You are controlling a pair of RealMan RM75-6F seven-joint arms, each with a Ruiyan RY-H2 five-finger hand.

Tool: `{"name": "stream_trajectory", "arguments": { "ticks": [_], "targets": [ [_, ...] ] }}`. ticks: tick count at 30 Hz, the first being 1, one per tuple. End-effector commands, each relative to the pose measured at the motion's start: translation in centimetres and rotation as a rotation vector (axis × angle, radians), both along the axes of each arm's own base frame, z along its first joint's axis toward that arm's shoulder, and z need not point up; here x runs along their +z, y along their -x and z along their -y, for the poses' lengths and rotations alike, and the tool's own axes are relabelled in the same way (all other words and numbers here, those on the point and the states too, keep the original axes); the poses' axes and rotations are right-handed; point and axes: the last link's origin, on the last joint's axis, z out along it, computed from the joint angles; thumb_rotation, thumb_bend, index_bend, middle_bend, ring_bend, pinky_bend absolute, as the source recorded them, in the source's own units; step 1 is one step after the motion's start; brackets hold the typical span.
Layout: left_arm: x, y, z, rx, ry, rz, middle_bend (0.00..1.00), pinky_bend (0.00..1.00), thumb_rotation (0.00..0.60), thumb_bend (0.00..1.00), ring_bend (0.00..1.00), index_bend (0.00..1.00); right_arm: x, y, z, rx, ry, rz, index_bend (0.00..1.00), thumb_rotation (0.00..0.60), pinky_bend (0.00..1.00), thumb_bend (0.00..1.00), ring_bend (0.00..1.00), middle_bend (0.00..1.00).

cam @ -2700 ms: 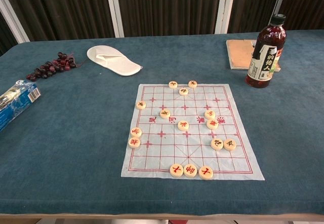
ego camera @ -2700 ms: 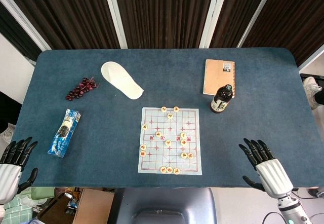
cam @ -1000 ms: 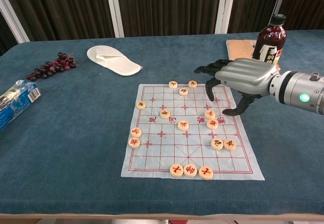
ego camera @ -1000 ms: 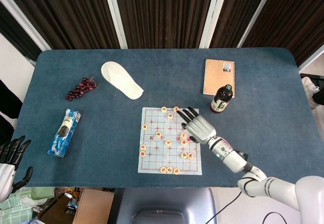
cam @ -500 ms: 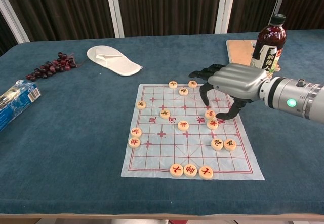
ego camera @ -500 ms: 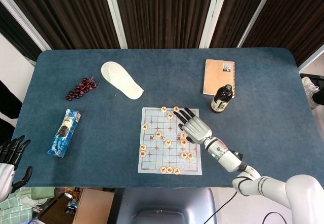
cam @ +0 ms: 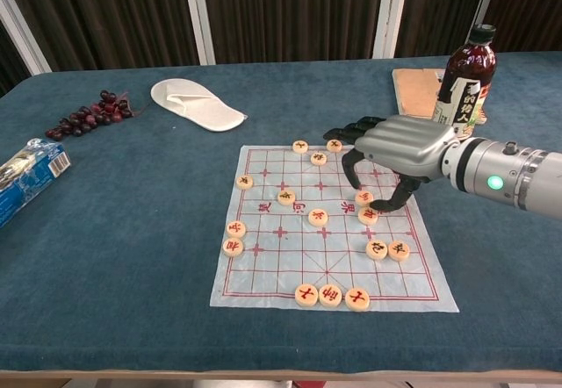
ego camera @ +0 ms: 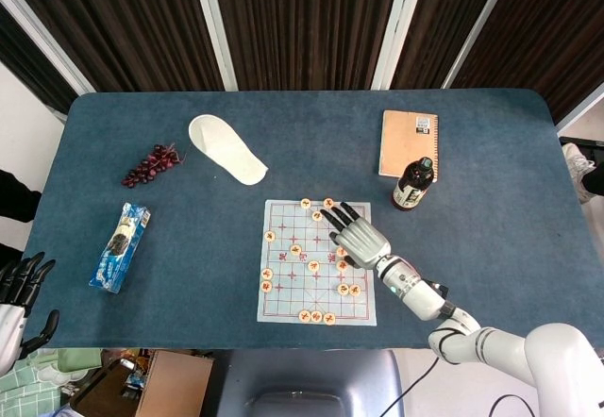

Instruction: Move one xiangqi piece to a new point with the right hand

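Observation:
The paper xiangqi board (ego camera: 283, 290) (cam: 281, 261) lies at the table's front centre with several round cream pieces on it. My right hand (ego camera: 357, 238) (cam: 399, 147) hangs palm down over the board's right half. Its fingers curve down, apart from each other. A finger and the thumb stand either side of one piece (cam: 363, 198), with a second piece (cam: 369, 216) just below the thumb tip. I cannot tell whether they touch it. In the head view these pieces show by the thumb. My left hand (ego camera: 19, 290) is off the table at the front left, fingers spread, holding nothing.
A dark bottle (ego camera: 412, 184) (cam: 460, 89) stands right of the board, close behind my right hand, with a tan notebook (ego camera: 409, 144) (cam: 417, 92) behind it. A white slipper (ego camera: 226, 149) (cam: 195, 104), grapes (ego camera: 153, 164) (cam: 88, 114) and a blue snack packet (ego camera: 121, 245) (cam: 26, 176) lie to the left.
My right hand came from the table's front right edge onto the board, then edged left and lower, fingers curling down around a piece. The left hand has hardly moved.

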Motion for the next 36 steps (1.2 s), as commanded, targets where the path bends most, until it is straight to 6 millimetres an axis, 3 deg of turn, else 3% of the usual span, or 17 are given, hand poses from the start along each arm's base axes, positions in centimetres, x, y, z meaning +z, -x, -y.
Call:
{"name": "stream_trajectory", "arguments": {
  "ticks": [1, 14, 25, 36],
  "targets": [
    [0.0, 0.0, 0.0, 0.0, -0.001, 0.0, 0.0, 0.0, 0.6, 0.45, 0.0, 0.0, -0.1, 0.0, 0.0, -0.004, -0.002, -0.004, 0.6, 0.6, 0.0, 0.43, 0.0, 0.02],
    [0.1, 0.1, 0.0, 0.0, -0.004, 0.004, 0.0, 0.0, 0.6, 0.45, 0.0, 0.0, -0.3, -0.2, 0.0, -0.013, -0.001, -0.008, 0.7, 0.6, 0.0, 0.52, 0.0, 0.07],
    [0.2, 0.1, 0.1, -0.001, -0.009, 0.005, 0.0, 0.0, 0.6, 0.45, 0.0, 0.0, 0.2, -1.4, 0.4, -0.026, 0.026, 0.071, 0.71, 0.6, 0.0, 0.52, 0.0, 0.08],
    [0.5, 0.2, 0.2, -0.002, -0.02, 0.005, 0.0, 0.0, 0.6, 0.45, 0.0, 0.0, -2.5, -4.1, 1.2, -0.038, 0.041, 0.092, 0.71, 0.6, 0.0, 0.52, 0.0, 0.09]
  ]
}}
